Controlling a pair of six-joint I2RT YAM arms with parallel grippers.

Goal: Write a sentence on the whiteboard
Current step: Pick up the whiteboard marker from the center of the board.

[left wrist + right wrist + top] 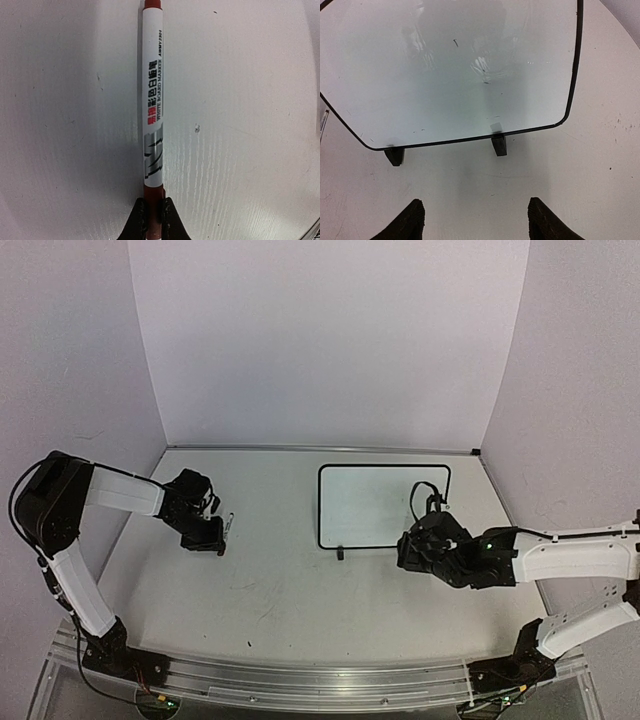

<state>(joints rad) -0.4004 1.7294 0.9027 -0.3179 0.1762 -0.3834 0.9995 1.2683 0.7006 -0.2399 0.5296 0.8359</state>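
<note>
The whiteboard (384,506) lies flat on the table right of centre, white with a thin black border. Its two black feet (499,145) point toward the near rail. The board's face (455,75) carries only a few small dark specks; no sentence is in view. My right gripper (476,210) hovers open just short of the board's near edge, holding nothing. At the left, my left gripper (153,202) is shut on the red-brown end of a white marker (152,100). The marker lies along the table surface, pointing away from the fingers. In the top view this gripper (222,530) is well left of the board.
White walls (330,340) close in the table at the back and on both sides. A metal rail (320,680) with the arm bases runs along the near edge. The left arm's elbow (50,500) stands near the left wall.
</note>
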